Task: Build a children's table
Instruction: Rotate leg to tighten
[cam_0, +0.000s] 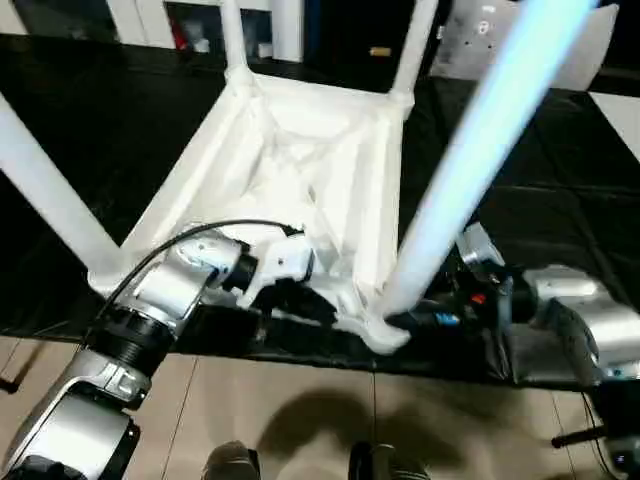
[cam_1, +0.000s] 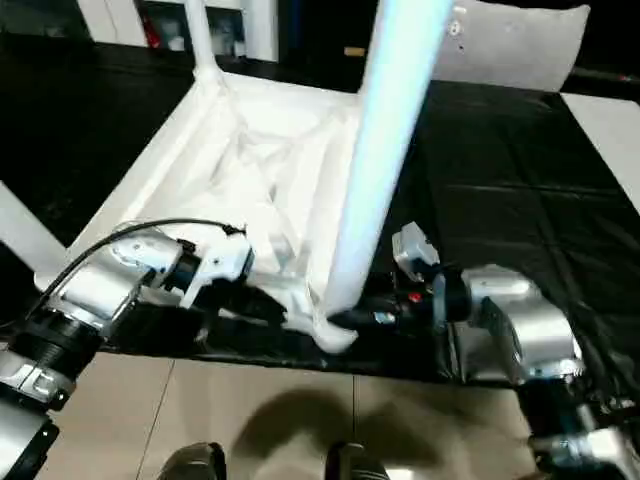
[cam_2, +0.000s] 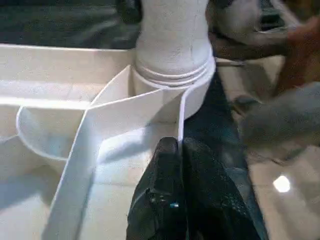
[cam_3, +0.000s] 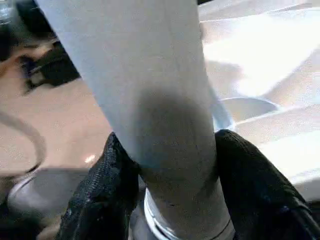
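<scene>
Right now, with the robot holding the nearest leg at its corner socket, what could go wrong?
1. The right pincer grips the near-right leg low at its base, close to the corner socket; the long leg above could lever sideways and seat crooked.
2. The upturned tabletop lies with this corner at the black work table's near edge; a hard push could slide it off.
3. The left pincer is closed on a thin rib, which might flex or slip.

No words, labels, brand names, numbers or signs can be read anywhere on the things in these four views.
</scene>
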